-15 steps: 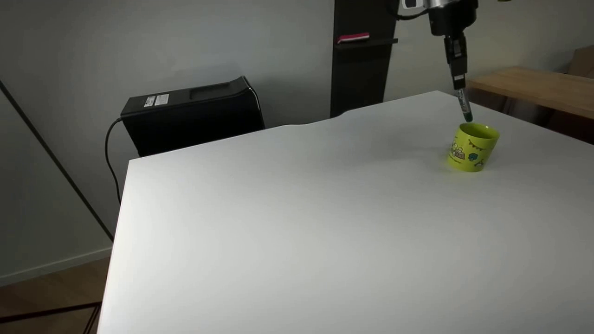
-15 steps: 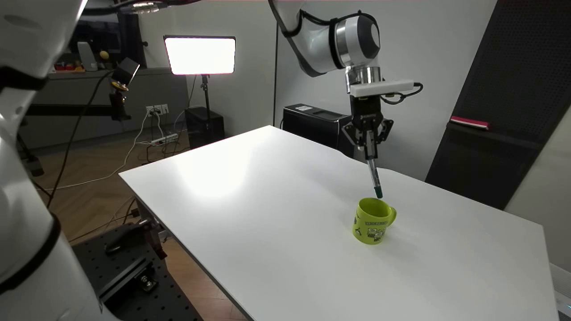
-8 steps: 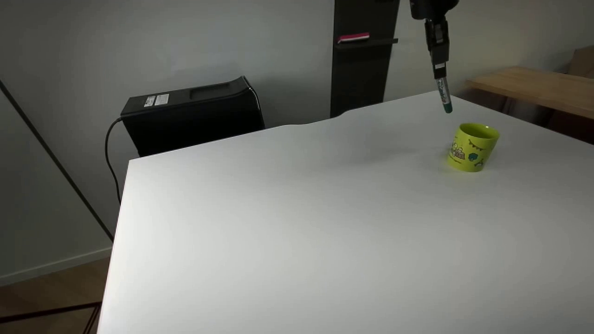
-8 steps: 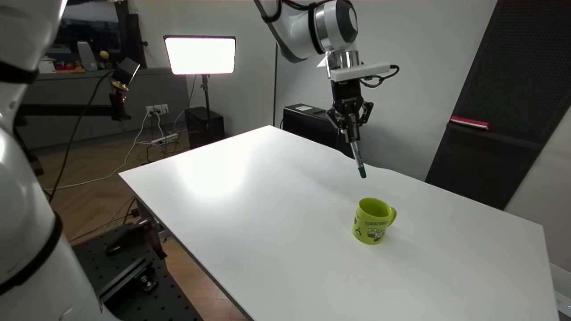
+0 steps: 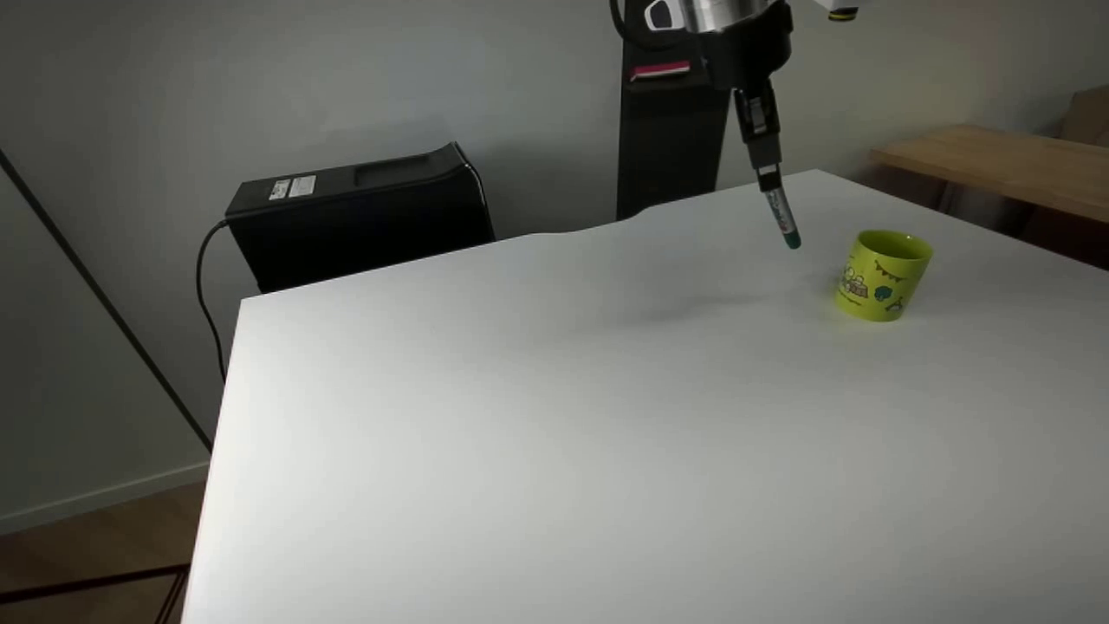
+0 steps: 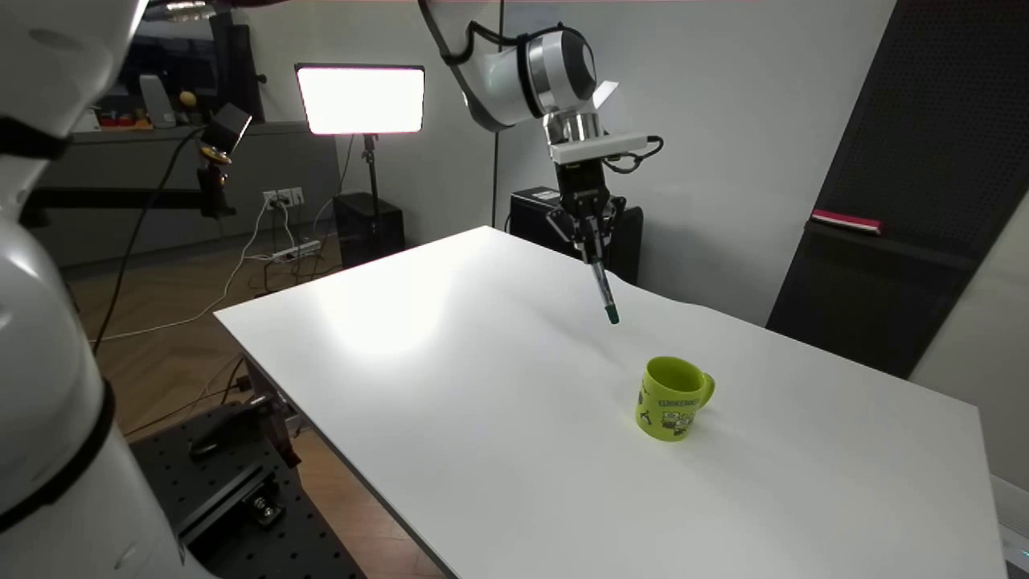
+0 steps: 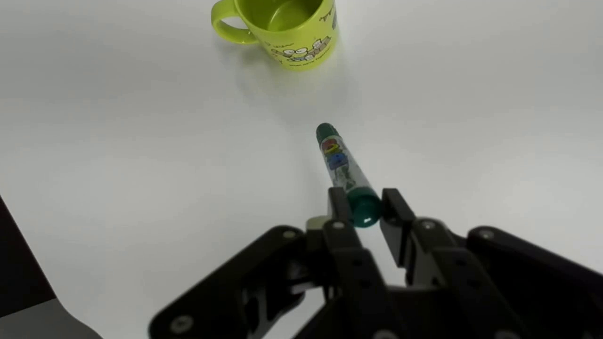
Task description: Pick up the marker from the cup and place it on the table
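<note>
The marker, clear-bodied with green ends, shows in both exterior views (image 5: 781, 211) (image 6: 602, 284) and in the wrist view (image 7: 344, 162). My gripper (image 5: 768, 178) is shut on the marker's upper green end, which sits between the fingertips in the wrist view (image 7: 365, 202). The marker hangs tilted, its green cap pointing down, in the air above the white table (image 5: 563, 416). The yellow-green cup (image 5: 879, 282) stands upright on the table, apart from the marker. Its handle shows in an exterior view (image 6: 707, 390). The cup's visible inside holds nothing in the wrist view (image 7: 301, 42).
A black box-shaped device (image 5: 359, 212) stands behind the table's far edge. A wooden table (image 5: 1005, 169) lies beyond the far corner. A bright lamp panel (image 6: 360, 100) and a dark upright panel (image 6: 892, 193) stand in the background.
My gripper has carried the marker from just above the cup's rim, first up and sideways, then somewhat lower beside the cup. The cup has not moved.
</note>
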`<state>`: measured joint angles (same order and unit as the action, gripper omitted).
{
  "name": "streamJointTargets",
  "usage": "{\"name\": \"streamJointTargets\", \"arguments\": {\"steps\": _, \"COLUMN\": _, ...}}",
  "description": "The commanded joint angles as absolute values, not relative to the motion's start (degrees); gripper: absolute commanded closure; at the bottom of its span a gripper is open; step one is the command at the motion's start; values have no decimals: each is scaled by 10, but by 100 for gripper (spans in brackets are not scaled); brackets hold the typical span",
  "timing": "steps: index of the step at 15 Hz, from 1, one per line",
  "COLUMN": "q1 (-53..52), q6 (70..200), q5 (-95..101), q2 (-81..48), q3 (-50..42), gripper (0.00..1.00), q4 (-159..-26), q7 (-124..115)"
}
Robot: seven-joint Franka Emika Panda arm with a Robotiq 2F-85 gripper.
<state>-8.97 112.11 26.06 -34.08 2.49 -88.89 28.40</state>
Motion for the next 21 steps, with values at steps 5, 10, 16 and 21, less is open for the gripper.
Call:
{"name": "streamJointTargets", "arguments": {"steps": 5, "q1": -143, "q6": 1057, "q5": 277, "q2": -450, "q3": 32, "gripper": 94, "q4": -774, "q7": 245}}
{"name": "streamJointTargets", "arguments": {"steps": 10, "q1": -175, "q6": 1017, "q5": 280, "q2": -519, "q3": 35, "gripper": 94, "q4": -698, "q7": 251}}
{"name": "streamJointTargets", "arguments": {"steps": 16, "q1": -210, "q6": 921, "q5": 294, "q2": -600, "q3": 18, "gripper": 94, "q4": -588, "q7": 237}}
{"name": "streamJointTargets", "arguments": {"steps": 21, "q1": -228, "q6": 865, "q5": 303, "q2": -659, "q3": 8, "gripper": 94, "q4": -506, "q7": 244}}
